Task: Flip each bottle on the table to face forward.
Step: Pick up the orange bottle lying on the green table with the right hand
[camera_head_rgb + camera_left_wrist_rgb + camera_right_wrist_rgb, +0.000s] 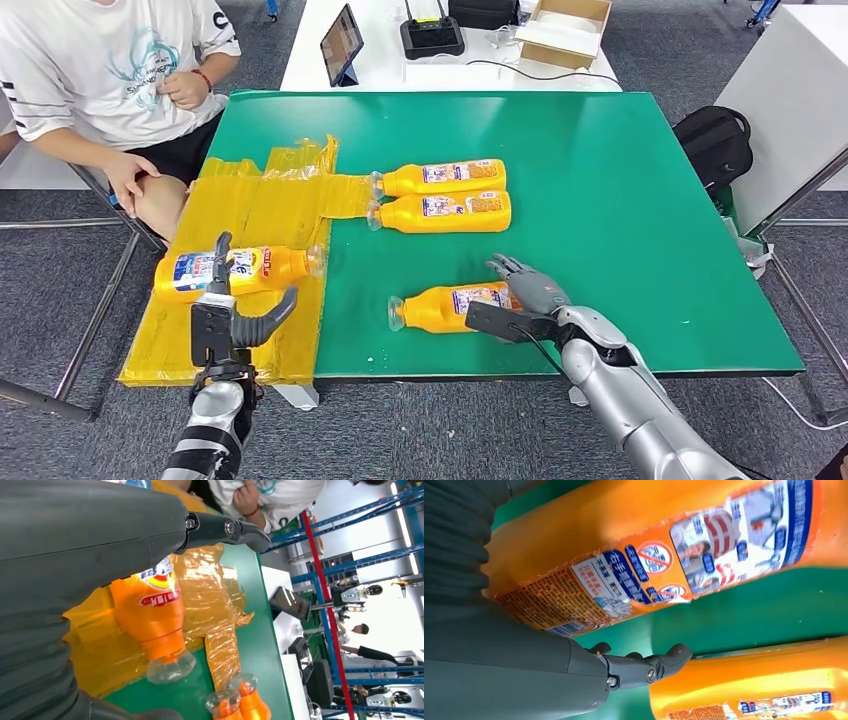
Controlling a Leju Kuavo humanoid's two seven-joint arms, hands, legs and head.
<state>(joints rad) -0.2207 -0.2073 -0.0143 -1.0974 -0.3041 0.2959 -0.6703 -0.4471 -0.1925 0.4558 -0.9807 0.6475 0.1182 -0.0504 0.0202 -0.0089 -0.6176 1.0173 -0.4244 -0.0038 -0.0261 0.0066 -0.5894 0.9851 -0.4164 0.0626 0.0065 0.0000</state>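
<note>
Four orange bottles lie on their sides on the green table [620,200]. Two lie side by side mid-table, the back one [440,178] and the front one [442,211]. A third bottle [235,270] [155,610] rests on a yellow plastic sheet [260,215] at the left. Just in front of it is my left hand [232,320], fingers spread and holding nothing. The fourth bottle [445,305] [649,545] lies near the front edge. My right hand [525,298] reaches over its base end, with the thumb [644,669] a little apart from it.
A person [110,70] sits at the table's far left corner. Behind the green table, a white table carries a tablet [340,45], a black device and a cardboard box. A black backpack [715,140] lies on the floor at the right.
</note>
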